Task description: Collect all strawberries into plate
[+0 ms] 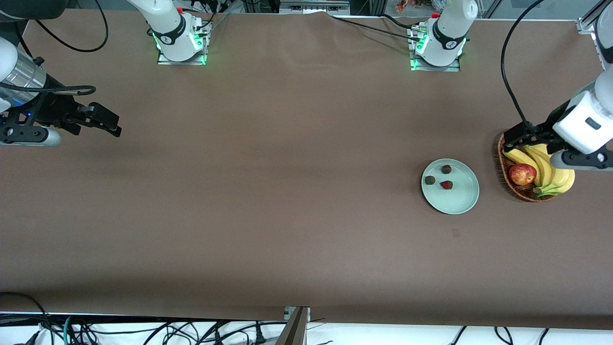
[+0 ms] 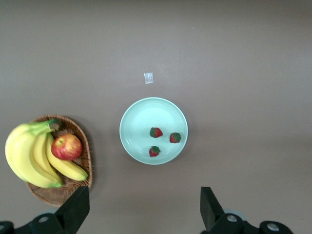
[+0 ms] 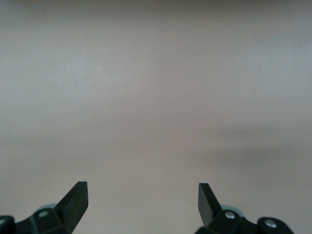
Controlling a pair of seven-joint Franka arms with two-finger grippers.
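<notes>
Three strawberries [image 1: 446,169] [image 1: 430,180] [image 1: 446,185] lie on the pale mint-green plate [image 1: 459,201], toward the left arm's end of the table. The left wrist view shows the same strawberries [image 2: 156,132] [image 2: 175,137] [image 2: 154,151] on the plate [image 2: 141,114]. My left gripper [image 1: 519,139] [image 2: 145,204] hangs high and open over the table by the basket and the plate, holding nothing. At the right arm's end of the table my right gripper [image 1: 98,129] [image 3: 143,195] is open and empty over bare tablecloth, where that arm waits.
A brown wicker basket [image 1: 502,158] [image 2: 84,141] beside the plate holds bananas [image 1: 546,167] [image 2: 24,153] and a red-yellow apple [image 1: 522,174] [image 2: 67,146]. A small tape mark [image 1: 455,232] [image 2: 148,78] lies on the brown cloth, nearer to the front camera than the plate.
</notes>
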